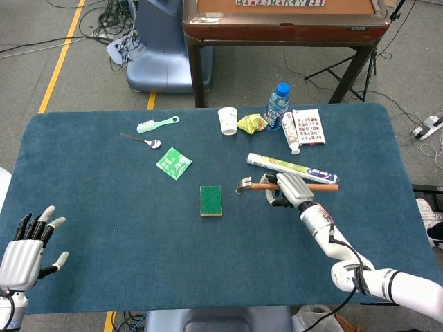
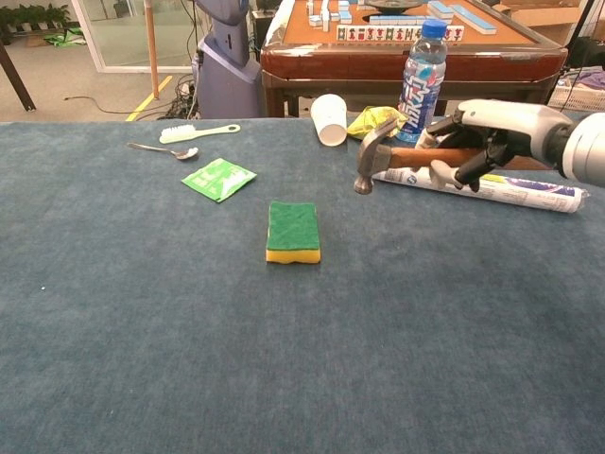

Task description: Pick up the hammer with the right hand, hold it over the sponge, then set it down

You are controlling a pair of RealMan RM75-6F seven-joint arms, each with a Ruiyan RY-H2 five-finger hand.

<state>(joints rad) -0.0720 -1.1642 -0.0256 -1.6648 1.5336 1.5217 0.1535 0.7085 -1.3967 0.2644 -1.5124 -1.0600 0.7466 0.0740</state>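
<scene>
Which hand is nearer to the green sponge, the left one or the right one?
The right hand, holding the hammer just right of the sponge. The left hand waits at the table's near left corner, far away.
</scene>
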